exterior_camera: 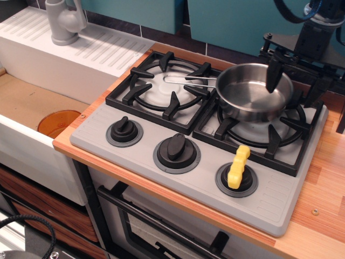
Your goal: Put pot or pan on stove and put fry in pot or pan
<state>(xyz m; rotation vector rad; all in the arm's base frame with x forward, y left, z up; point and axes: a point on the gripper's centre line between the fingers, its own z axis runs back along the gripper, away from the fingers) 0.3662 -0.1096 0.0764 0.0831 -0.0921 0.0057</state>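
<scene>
Arm cut off by top and right edges; only its lower black part shows, so gripper [291,73] is part-seen: one of the fingers [273,80] dips over the pan [253,91] far rim, the other is lost in black clutter behind, jaw state can't tell. Pan base hides middle of right burner grate [269,132]. Fry [239,166] covers most of right knob [237,181]. Orange disc [58,123] partly cut by the surface edge [70,148]. Faucet [64,21] top cropped. Oven front at btm edge cut off.
</scene>
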